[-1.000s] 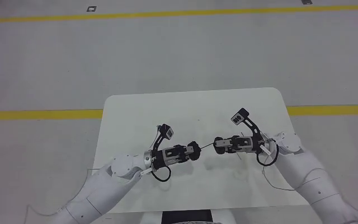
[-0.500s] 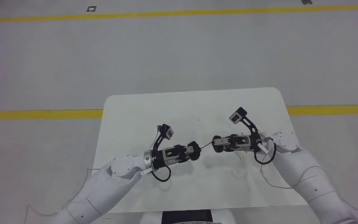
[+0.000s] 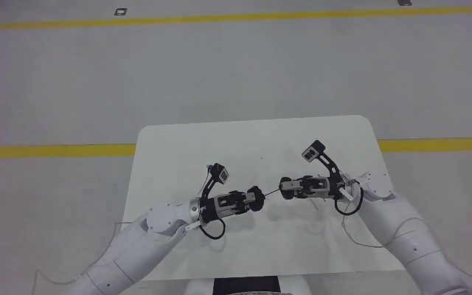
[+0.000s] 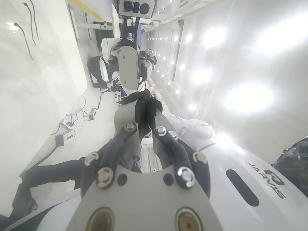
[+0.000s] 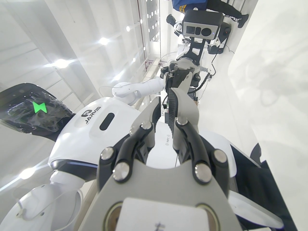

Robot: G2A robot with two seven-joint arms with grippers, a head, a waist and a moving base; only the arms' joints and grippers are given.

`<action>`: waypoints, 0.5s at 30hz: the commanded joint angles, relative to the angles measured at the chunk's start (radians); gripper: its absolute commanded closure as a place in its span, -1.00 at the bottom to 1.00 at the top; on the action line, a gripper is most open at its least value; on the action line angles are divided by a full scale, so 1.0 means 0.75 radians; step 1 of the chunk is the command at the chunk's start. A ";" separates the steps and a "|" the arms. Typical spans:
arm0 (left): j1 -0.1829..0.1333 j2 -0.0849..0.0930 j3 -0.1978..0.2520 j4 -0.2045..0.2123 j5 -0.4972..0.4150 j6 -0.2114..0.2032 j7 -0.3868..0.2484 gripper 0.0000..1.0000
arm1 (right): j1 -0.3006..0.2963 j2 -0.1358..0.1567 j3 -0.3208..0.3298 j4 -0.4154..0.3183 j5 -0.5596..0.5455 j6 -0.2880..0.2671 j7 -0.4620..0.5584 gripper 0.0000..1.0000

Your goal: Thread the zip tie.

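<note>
At frame centre your left gripper [image 3: 259, 196] and right gripper [image 3: 283, 186] each pinch one end of the zip tie [image 3: 271, 192], likely light, thin and springy, so grip near its ends.

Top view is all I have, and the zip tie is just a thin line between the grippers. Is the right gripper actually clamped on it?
Observer: Yes. In the right wrist view the right gripper is shut on the zip tie, and its ribbed pads show on the fingers.
Operator: And the left side?
Observer: The left gripper is shut too, pinching a dark end. I cannot make out the tie's head there.
Operator: Any spares around?
Observer: A few spare zip ties lie flat on the table, as the left wrist view shows.
</note>
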 commanded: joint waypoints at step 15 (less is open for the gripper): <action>0.000 0.000 0.000 0.000 0.000 0.000 0.000 1.00 | -0.023 -0.001 0.036 -0.026 -0.057 0.000 0.000 1.00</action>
